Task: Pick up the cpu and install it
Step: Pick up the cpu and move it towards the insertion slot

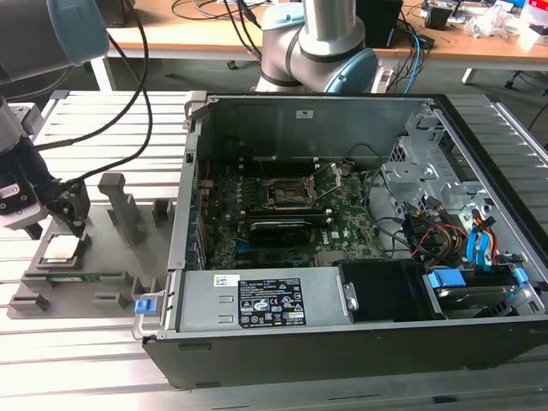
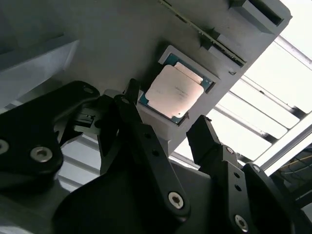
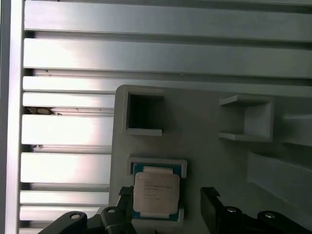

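At the exterior view's left, the tool (image 1: 75,224) hangs low over a grey holder tray (image 1: 103,261) on the slatted desk (image 1: 86,360). In both wrist views its fingers (image 2: 141,131) stand apart, one on each side of the cpu (image 3: 156,196), which lies flat in a square recess of the tray. Toward the exterior view's right sits an open computer case (image 1: 257,300), its motherboard socket (image 1: 291,193) facing up.
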### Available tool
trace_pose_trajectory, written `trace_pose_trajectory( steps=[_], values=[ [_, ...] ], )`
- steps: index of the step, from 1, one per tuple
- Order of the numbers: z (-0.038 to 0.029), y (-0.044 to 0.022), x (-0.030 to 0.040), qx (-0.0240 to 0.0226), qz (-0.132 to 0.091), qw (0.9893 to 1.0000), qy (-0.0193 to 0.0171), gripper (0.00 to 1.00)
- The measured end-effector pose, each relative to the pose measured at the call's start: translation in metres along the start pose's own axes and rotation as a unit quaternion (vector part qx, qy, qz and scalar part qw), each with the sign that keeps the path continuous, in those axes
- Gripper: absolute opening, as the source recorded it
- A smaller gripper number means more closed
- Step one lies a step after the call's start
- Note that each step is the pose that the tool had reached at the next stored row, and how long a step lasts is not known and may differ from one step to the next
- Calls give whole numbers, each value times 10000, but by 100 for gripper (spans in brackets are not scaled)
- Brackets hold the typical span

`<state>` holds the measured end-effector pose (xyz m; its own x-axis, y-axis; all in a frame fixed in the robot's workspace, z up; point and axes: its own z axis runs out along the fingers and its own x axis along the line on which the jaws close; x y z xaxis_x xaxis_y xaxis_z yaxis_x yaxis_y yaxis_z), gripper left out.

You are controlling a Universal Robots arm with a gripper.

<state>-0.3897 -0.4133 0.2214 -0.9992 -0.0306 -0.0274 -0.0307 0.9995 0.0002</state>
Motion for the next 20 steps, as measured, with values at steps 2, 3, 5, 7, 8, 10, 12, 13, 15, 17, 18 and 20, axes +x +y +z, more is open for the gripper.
trace_pose_trajectory(
  steps=[2, 3, 5, 7, 8, 10, 12, 13, 15, 17, 18, 20],
  values=[
    [39, -9, 17, 22, 0, 10000, 1, 66],
    [47, -10, 16, 121, 6, 9999, 6, 66],
    [61, -10, 17, 176, 26, 9998, 41, 66],
    [82, -9, 18, 175, 46, 9998, 91, 66],
    [88, -10, 18, 176, 48, 9998, 113, 66],
    [105, -10, 18, 172, 42, 9998, 112, 66],
    [132, -10, 19, 155, 9, 9998, 112, 66],
    [140, -10, 19, 147, -4, 9998, 111, 66],
    [158, -10, 19, 125, -28, 9999, 110, 66],
    [184, -9, 20, 102, -60, 9999, 109, 66],
    [198, -10, 20, 99, -69, 9999, 108, 66],
    [226, -10, 21, 96, -82, 9999, 108, 66]
  ],
)
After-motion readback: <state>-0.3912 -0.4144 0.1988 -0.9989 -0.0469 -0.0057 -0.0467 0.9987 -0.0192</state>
